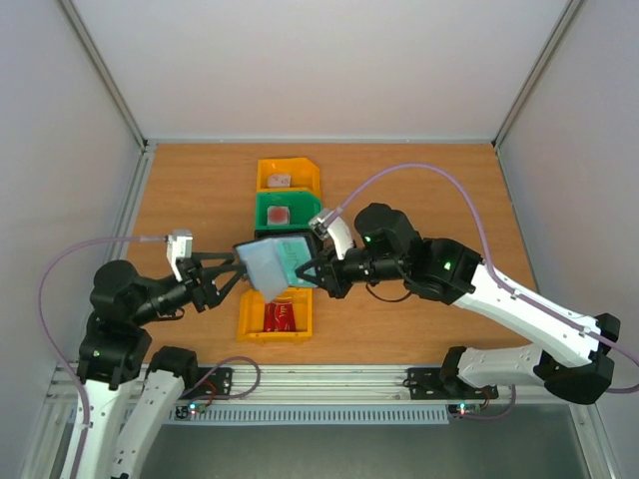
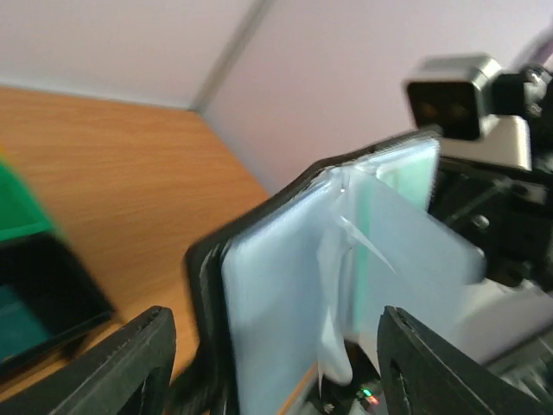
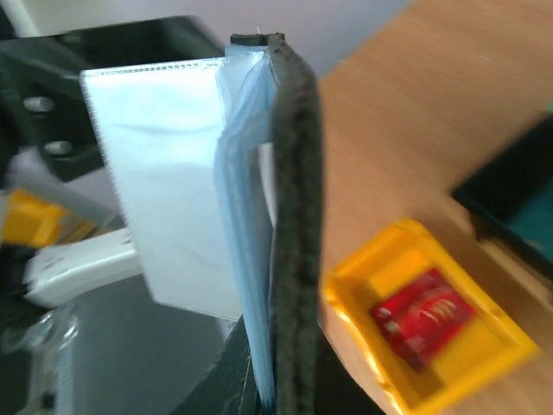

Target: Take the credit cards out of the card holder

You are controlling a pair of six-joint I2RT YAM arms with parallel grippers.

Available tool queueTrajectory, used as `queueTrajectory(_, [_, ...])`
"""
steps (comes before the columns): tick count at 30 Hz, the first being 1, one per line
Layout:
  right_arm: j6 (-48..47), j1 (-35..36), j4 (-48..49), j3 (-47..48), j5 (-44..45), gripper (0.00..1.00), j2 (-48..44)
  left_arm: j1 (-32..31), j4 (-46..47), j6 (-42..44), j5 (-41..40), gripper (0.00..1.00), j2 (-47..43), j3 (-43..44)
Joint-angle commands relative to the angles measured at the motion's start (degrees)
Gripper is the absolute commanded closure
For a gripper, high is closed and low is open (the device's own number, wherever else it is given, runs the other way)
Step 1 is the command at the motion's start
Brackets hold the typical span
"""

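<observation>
Top view: card holder (image 1: 272, 261) hung open in mid-air over the bin row, between green bin (image 1: 300, 203) and yellow bin (image 1: 247, 321) holding a red card (image 1: 282, 315).
Left wrist: left gripper (image 2: 276, 346) jaws spread either side of the holder; black bin (image 2: 43, 298), mostly hidden from above.
Right wrist: right gripper (image 1: 310, 267) jaws seemingly pinched the holder's black cover; card print unreadable.

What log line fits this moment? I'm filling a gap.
left gripper: open | right gripper: shut on card holder | red card: in near yellow bin
</observation>
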Motion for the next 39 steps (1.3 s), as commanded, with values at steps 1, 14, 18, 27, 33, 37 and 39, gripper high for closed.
queueTrajectory(1, [9.24,-1.24,-15.68,3.38,25.28,0.99,0.27,0.05,-13.62,5.05,-17.54,0.37,1.96,3.54])
queueTrajectory(14, [5.98,1.69,-11.16,12.2,15.75,0.99,12.36,-0.54,8.32,-7.63,5.45,0.71,-1.34,-0.11])
queueTrajectory(18, [5.98,1.78,-1.49,8.6,8.1,0.99,10.81,-1.12,9.39,-9.25,5.31,0.7,0.4,-0.5])
queueTrajectory(27, [2.64,4.04,7.81,7.04,1.23,0.99,10.01,-3.07,11.71,-11.6,2.94,0.62,6.74,1.29])
queueTrajectory(33, [1.39,3.98,13.28,4.99,-2.7,0.99,7.16,-3.07,10.28,-9.06,1.99,0.66,6.29,2.24])
queueTrajectory(37, [0.7,4.03,14.75,4.42,-3.86,0.99,6.47,-3.07,13.45,-7.64,1.74,0.61,-0.15,-0.14])
queueTrajectory(39, [0.91,3.97,17.79,3.51,-5.98,0.99,6.26,-3.07,13.32,-7.58,2.25,0.58,-2.02,-0.66])
